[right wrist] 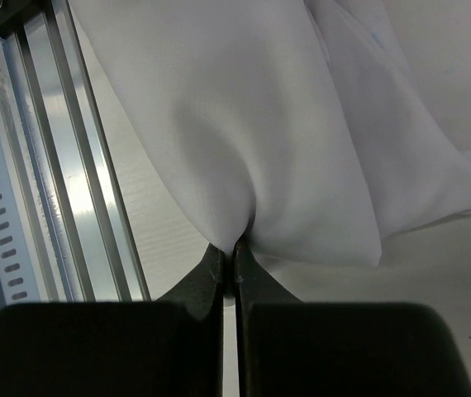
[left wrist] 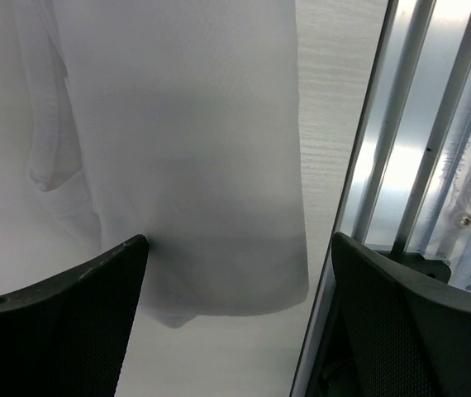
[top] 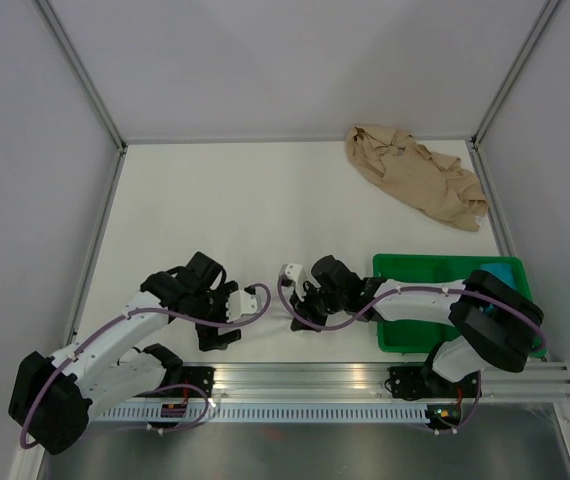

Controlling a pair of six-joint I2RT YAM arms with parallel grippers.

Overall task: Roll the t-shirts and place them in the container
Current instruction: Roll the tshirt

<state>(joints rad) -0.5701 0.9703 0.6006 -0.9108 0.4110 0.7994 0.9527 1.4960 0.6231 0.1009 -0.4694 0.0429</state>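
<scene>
Top: I see the tan t-shirt (top: 415, 180) crumpled at the surface's (top: 225, 210) far right corner. Left wrist: left jaws spread wide, holding nothing, straddling the white t-shirt's (left wrist: 186, 124) hem. Right wrist: right jaws clamped tight, pinching a fold of it.

White tabletop (top: 235, 210), pale grey walls (top: 295, 60) (plain, evenly lit); aluminium corner posts (top: 81, 72), front rail (top: 315, 380)

On the table (top: 215, 210), the far t-shirt (top: 415, 180) lies at one o'clock from the centre, in the far right corner. The tray (top: 405, 268) sits at four o'clock, against the rail (top: 365, 378). The near t-shirt (left wrist: 186, 149) lies at six o'clock beside the rail, with the left gripper (left wrist: 240, 248) at its nine o'clock and the right gripper (right wrist: 235, 248) at its three.
</scene>
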